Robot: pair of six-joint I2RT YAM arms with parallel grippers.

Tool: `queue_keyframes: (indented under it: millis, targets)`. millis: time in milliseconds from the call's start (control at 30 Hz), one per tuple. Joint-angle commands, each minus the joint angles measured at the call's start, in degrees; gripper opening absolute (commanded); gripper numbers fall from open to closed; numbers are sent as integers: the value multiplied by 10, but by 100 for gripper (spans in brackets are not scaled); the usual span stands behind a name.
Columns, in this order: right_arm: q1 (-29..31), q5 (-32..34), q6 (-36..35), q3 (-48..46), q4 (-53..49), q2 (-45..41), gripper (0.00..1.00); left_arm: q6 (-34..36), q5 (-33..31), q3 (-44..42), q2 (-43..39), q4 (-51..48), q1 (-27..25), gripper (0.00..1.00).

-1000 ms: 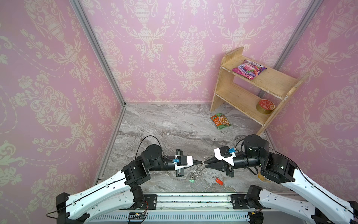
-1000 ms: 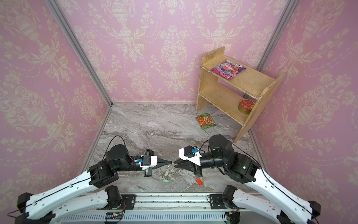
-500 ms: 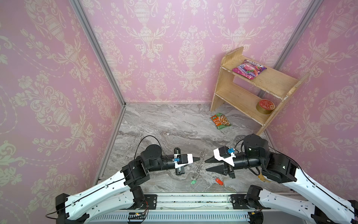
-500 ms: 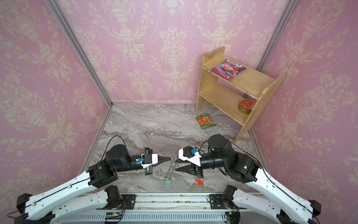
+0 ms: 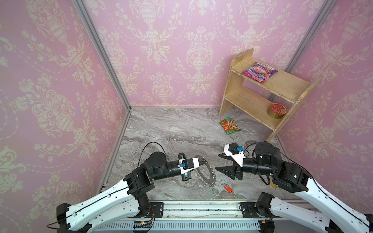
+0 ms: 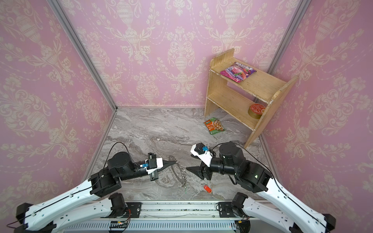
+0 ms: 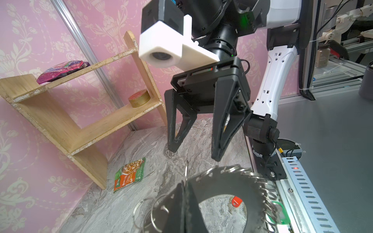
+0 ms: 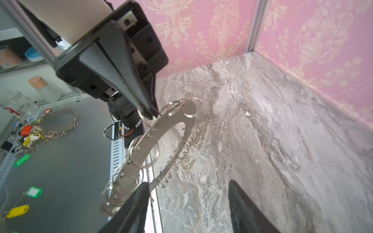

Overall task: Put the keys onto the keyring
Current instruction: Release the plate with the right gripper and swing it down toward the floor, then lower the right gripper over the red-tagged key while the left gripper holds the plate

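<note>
The keyring is a flat grey metal ring with wire loops round its rim. It hangs tilted from my left gripper, which is shut on its upper rim. A green-tagged key dangles at the ring's lower rim. The red-tagged key lies on the marble floor and shows through the ring's hole. My right gripper is open to the right of the ring, with nothing between its fingers.
A wooden shelf stands at the back right with a pink packet on top and a round tin on its lower board. An orange-green food packet lies on the floor before it. Pink walls close in three sides.
My right gripper has opened and moved a little toward the back wall, beside the keyring. The ring now hangs from the left gripper alone, which stays shut.
</note>
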Motion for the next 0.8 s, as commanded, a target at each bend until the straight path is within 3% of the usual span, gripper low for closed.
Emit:
queue_keyframes:
  millis: [0, 200, 367, 567, 767]
  targets:
    - [-7, 75, 71, -29, 11, -18, 74, -25, -34, -21, -16, 21, 3, 0]
    - [-14, 181, 158, -59, -30, -9, 85, -49, -40, -36, -24, 21, 13, 0]
    - [-30, 273, 265, -73, -95, 11, 88, -62, -25, -42, -28, 18, 27, 0]
    - [-59, 294, 352, -96, -155, 53, 89, -67, 0, -42, -22, 7, 41, 0]
    - [-64, 266, 410, -118, -178, 91, 84, -65, 4, -47, -25, 3, 48, 0]
